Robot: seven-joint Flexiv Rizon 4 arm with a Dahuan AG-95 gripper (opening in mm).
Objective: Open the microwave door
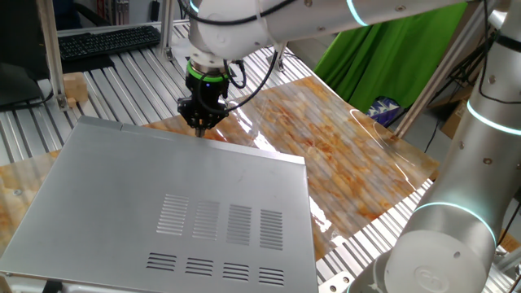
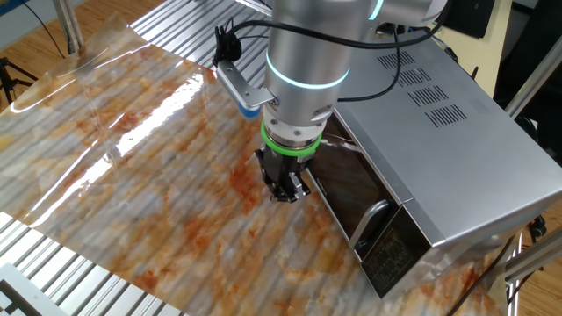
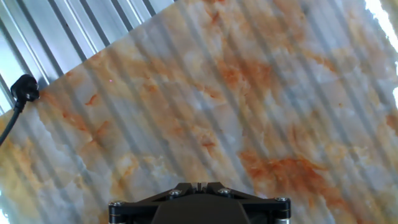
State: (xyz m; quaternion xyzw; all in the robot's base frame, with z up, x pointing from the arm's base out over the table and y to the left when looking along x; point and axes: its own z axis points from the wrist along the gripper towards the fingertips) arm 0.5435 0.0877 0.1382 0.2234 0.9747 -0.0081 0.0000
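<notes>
The table (image 1: 122,65) was a bed of ribbed metal slats, and over most of it lay a glossy sheet (image 2: 132,158) mottled in orange, rust and pale grey, with glare streaking its folds. At the far end in one fixed view stood a black keyboard (image 1: 106,41), and a green cloth (image 1: 383,57) hung behind the sheet's far edge.

The microwave (image 2: 457,149), a large silver-grey box with rows of vent slits in its top panel, sat on the sheet. In the other fixed view its front faced the open sheet: the door (image 2: 347,189) was a dark glass panel with a curved silver handle (image 2: 369,219) near one end and a dark control strip (image 2: 386,259) beyond it. The door lay flush with the front.

The arm reached down over the microwave's front edge, a green ring above its black hand (image 2: 285,189). The hand hung just in front of the door's glass, near the end away from the handle; whether it touched the door could not be told. Its fingers looked drawn close together with nothing between them, though how far the jaws were parted could not be told. The hand view showed only the mottled sheet, some bare metal slats, the hand's black base and a black plug (image 3: 23,88) at the sheet's edge.
</notes>
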